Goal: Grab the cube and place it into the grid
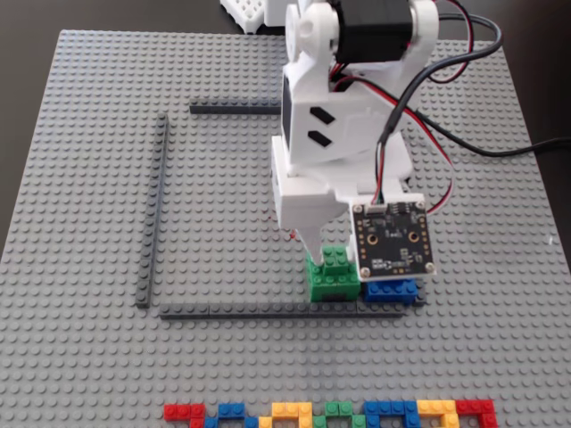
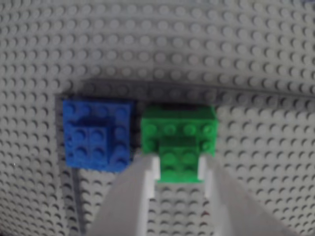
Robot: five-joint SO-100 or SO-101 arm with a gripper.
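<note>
**Ana:** Claw (image 2: 178, 164) first — what is it doing?

**Ben:** In the wrist view its two pale fingers (image 2: 141, 182) sit either side of the raised brick on top of the cube (image 2: 178, 132), jaws narrowly apart and hugging it. Whether they truly pinch it, I cannot tell.

**Ana:** And where is the cube?

**Ben:** Seated on the baseplate (image 1: 89, 178) inside the grid (image 1: 153, 214), just beside its lower strip in the fixed view, with the blue block (image 2: 97, 133) just beside it.

**Ana:** How will it handle?

**Ben:** I judge it light, stiff and smooth-sided plastic, not fragile. Its studs probably lock it to the plate, so it may resist a straight lift. The raised top brick is the place to grip, across its flat sides.

**Ana:** Counts?

**Ben:** One green cube, one blue block, one claw. Three dark strips of the grid show; the arm hides where a fourth would be. One multicoloured brick row (image 1: 330, 414) runs along the bottom edge.
</note>
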